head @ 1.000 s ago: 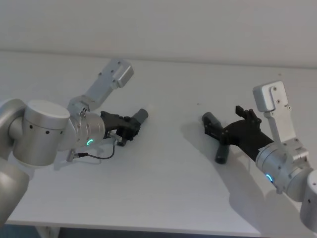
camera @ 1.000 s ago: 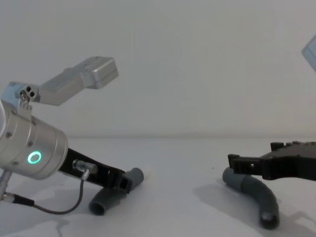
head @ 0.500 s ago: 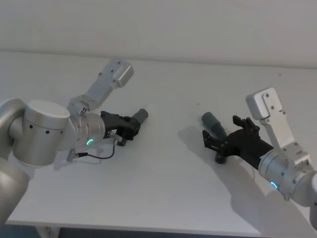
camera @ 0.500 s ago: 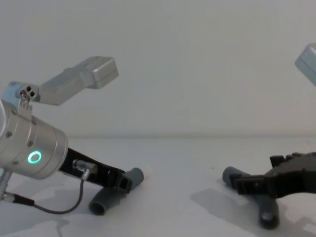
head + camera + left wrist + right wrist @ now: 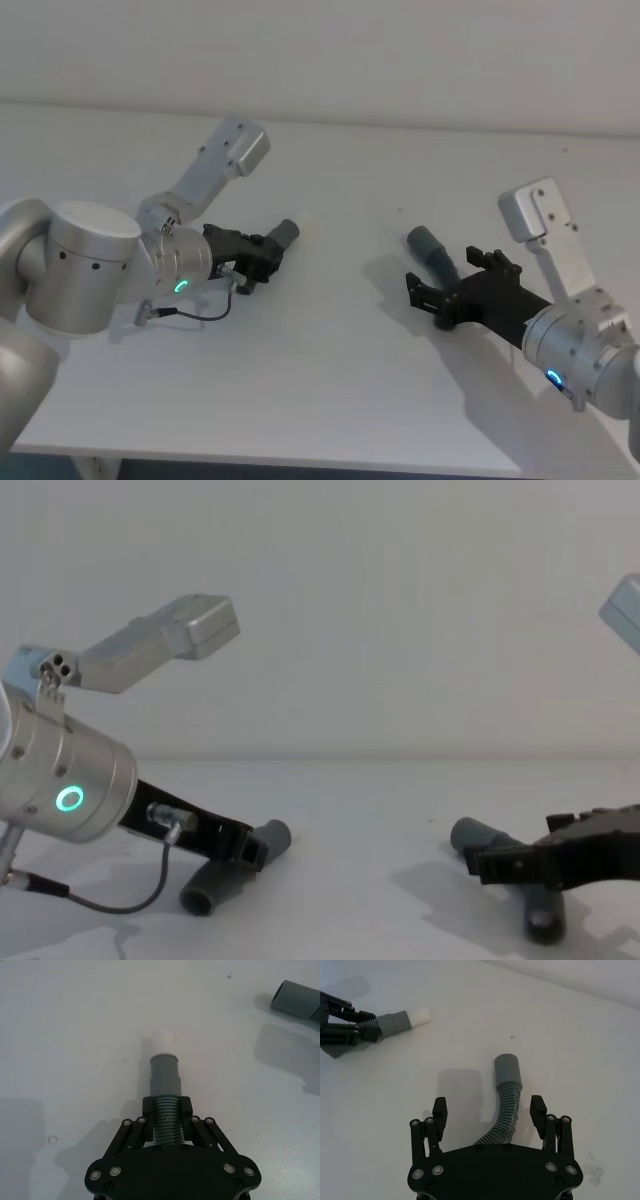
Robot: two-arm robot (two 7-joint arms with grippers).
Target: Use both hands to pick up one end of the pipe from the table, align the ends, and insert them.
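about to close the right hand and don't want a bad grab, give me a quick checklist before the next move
1. Left gripper shut on the white-tipped pipe piece, at its ribs: ok.
2. Right gripper open: ok.
3. Second pipe piece between the right gripper's fingers: ok, its ribbed middle lies between them.
4. Second pipe piece held: not ok, it lies loose on the table.
5. Ends aligned: not ok, the two pieces are far apart.

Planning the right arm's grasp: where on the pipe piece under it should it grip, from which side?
Probably the ribbed middle behind the smooth cuff, from above: it lies flat inside the open right gripper, leaving the cuff free.
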